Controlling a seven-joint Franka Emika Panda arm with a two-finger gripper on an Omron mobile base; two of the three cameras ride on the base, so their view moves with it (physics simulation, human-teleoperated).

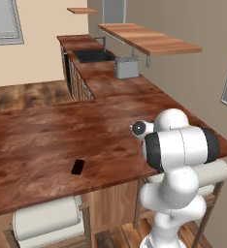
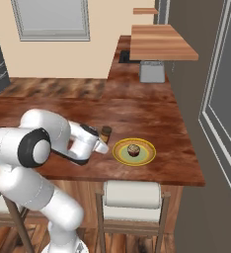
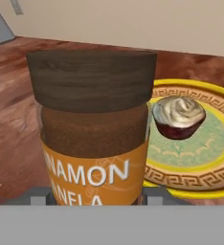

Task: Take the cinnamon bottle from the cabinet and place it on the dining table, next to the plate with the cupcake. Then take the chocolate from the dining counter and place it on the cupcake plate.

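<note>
One brown cylindrical cinnamon bottle (image 3: pixel 94 129) with a dark wooden cap is clamped upright in the two-finger gripper (image 2: pixel 101 146) over the reddish-brown dining table (image 2: pixel 157 116). Just beside it — one yellow round plate (image 2: pixel 145 155), one small frosted cupcake (image 2: pixel 133 149). One flat black chocolate bar (image 1: pixel 77 166) lies well apart.

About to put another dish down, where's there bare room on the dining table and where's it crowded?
Bare: the dining table between the chocolate and the far window wall. Crowded: the near right edge, where the gripper holds the cinnamon bottle beside the plate with the cupcake.
</note>
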